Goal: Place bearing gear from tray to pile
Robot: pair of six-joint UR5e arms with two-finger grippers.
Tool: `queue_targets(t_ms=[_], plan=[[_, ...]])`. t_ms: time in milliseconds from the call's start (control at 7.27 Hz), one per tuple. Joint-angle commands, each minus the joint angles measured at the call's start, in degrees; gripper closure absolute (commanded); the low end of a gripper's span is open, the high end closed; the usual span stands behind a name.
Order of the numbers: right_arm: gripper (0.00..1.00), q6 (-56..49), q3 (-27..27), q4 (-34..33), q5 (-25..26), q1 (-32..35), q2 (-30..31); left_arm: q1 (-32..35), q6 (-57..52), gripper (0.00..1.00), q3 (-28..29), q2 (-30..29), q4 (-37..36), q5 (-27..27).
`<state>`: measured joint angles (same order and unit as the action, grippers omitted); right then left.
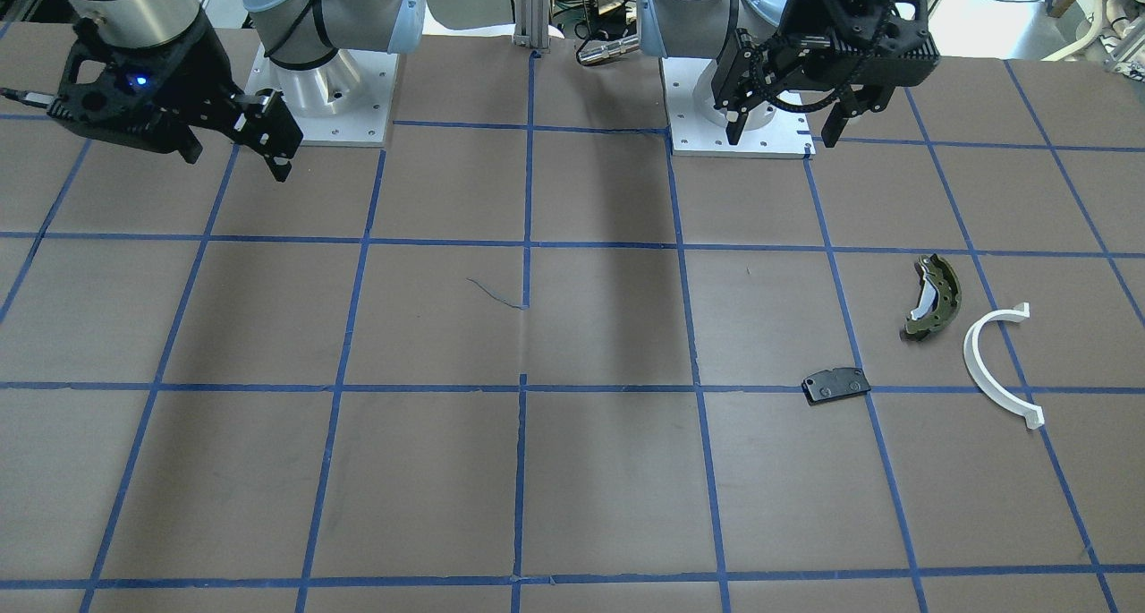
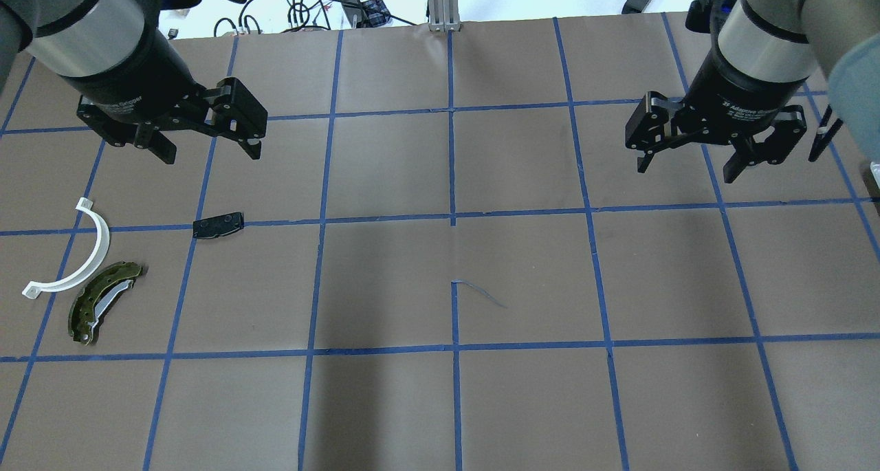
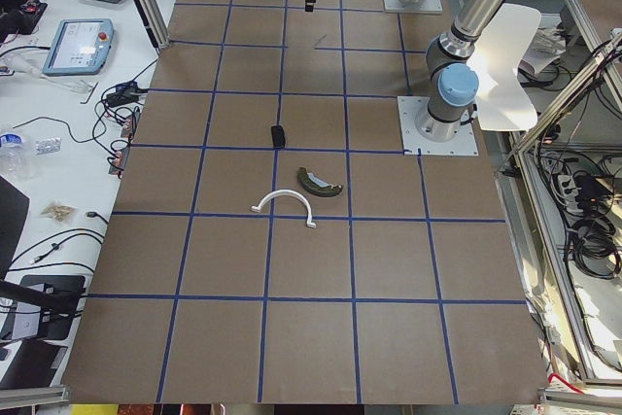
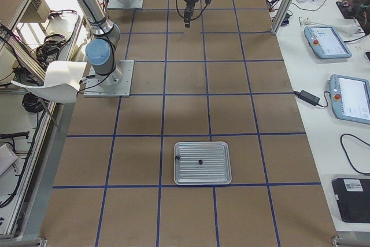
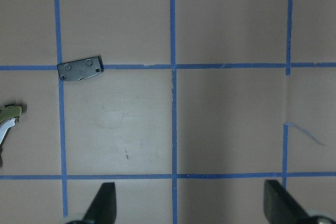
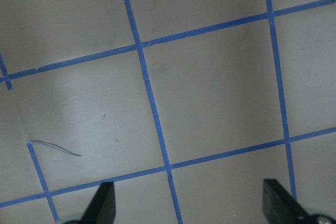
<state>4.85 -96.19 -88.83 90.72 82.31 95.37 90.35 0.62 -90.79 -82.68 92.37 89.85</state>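
A ribbed metal tray (image 4: 217, 172) shows whole only in the exterior right view, at the table's end on my right. A small dark part in it (image 4: 200, 161) looks like the bearing gear, too small to make out. The pile lies on my left: an olive brake shoe (image 2: 96, 302), a white arc (image 2: 93, 251) and a black pad plate (image 2: 218, 225). My left gripper (image 2: 212, 155) hangs open above the table beyond the pad plate, holding nothing. My right gripper (image 2: 686, 173) hangs open and holds nothing, far from the tray.
A second small dark bit (image 4: 178, 158) sits at the tray's edge. A loose thread (image 2: 481, 293) lies near the table's centre. Blue tape lines grid the brown table (image 2: 440, 402). Cables and devices crowd the bench (image 4: 341, 85) beyond the table's far side.
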Motion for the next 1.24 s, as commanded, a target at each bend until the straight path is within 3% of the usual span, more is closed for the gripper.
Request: queue_targets(t_ms=[0, 275, 550, 963, 1101], plan=[[0.0, -8.5, 0.0, -0.6, -0.1, -8.8, -0.4, 0.0, 0.0, 0.0, 0.0, 0.1, 0.0, 0.2], [0.0, -18.7, 0.0, -3.8, 0.4, -13.1, -1.6, 0.0, 0.0, 0.0, 0.0, 0.0, 0.0, 0.1], [0.0, -30.0, 0.0, -7.9, 4.6, -16.9, -3.6, 0.0, 0.0, 0.0, 0.0, 0.1, 0.0, 0.1], [0.0, -49.7, 0.4, -10.6, 4.6, -26.5, -7.3, 0.0, 0.0, 0.0, 0.0, 0.0, 0.0, 0.1], [0.0, -56.5, 0.4, -15.0, 4.9, -28.8, -9.6, 0.0, 0.0, 0.0, 0.0, 0.0, 0.0, 0.1]])
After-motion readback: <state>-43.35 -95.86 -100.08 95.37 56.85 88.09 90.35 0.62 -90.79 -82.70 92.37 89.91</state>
